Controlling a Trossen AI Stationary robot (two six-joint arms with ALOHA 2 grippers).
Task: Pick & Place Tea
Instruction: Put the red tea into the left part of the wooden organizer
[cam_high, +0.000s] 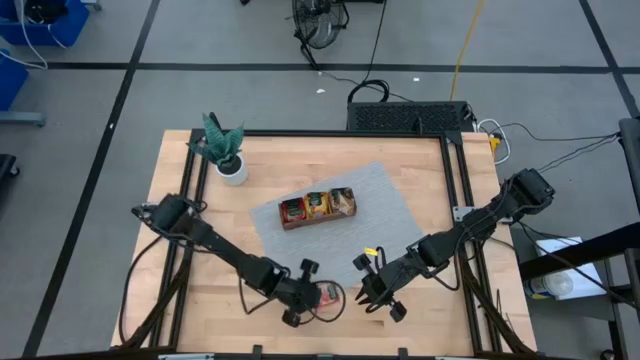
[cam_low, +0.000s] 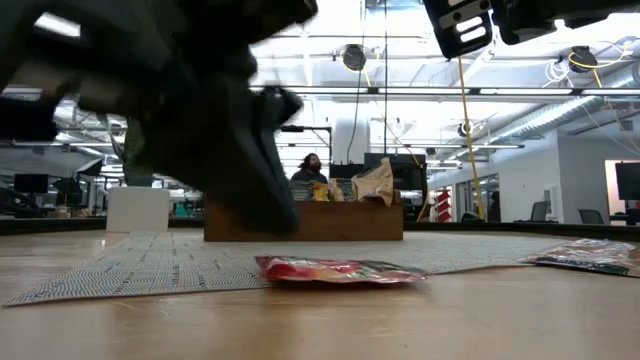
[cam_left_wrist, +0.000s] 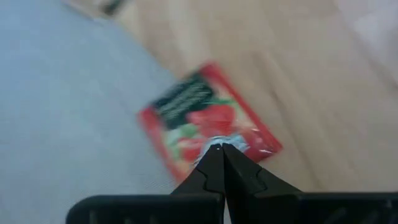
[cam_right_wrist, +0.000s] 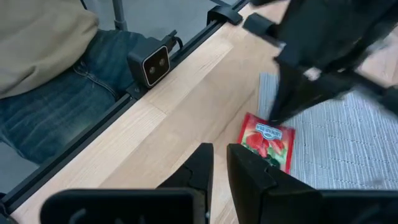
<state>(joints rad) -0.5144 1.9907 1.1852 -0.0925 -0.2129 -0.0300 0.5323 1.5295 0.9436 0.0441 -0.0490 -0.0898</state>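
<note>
Left gripper (cam_left_wrist: 219, 148) is pressed together just above a red tea sachet (cam_left_wrist: 208, 118) lying flat at the grey mat's (cam_high: 400, 215) corner. Right gripper (cam_right_wrist: 219, 163), narrowly parted and empty, is held nearby. Sachet print is blurred.

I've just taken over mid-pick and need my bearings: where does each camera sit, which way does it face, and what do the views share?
High: overhead, looking straight down; both arms, wooden tray, grey mat.
Low: table height, looking level across; left arm looms blurred, red sachet in front.
Left wrist: looks past the shut left gripper at the sachet.
Right wrist: looks past the right gripper toward a seated person's lap.
Shared: all four show the red sachet.
</note>
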